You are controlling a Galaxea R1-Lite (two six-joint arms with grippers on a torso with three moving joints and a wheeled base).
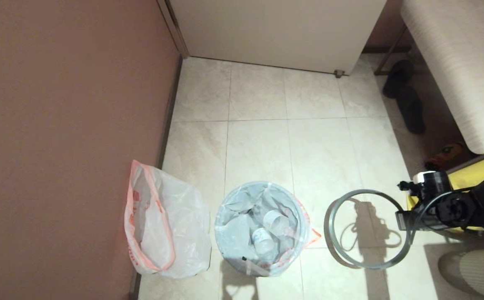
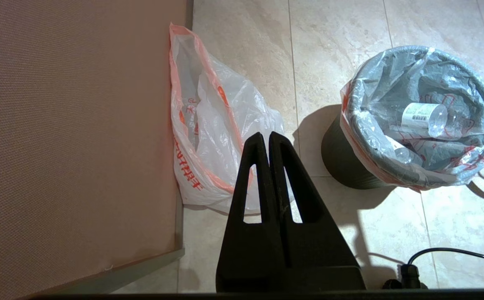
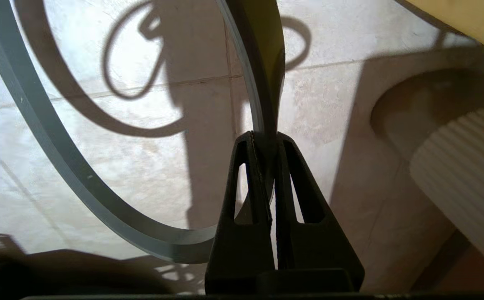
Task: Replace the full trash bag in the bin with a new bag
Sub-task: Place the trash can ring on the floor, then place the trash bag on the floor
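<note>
Right tool [image 3: 267, 139] clamped on grey hoop [image 1: 367, 229], held off the bin [image 2: 342, 160], over floor at its right. Left tool [image 2: 269, 139] together, parked. Full trash bag [image 1: 263, 227] sits in bin; new bag [image 1: 165, 227] against wall. Advice: set hoop down flat, clear of bin.

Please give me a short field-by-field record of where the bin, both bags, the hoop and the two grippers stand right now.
bin: on the tiled floor, hoop off
full trash bag: lining the bin, cups and a bottle inside, rim folded over the edge
new bag: on the floor against the wall, beside the bin
grey hoop: held beside the bin, clear of it
right gripper: jaws shut on the hoop
left gripper: jaws shut, holding nothing
</note>
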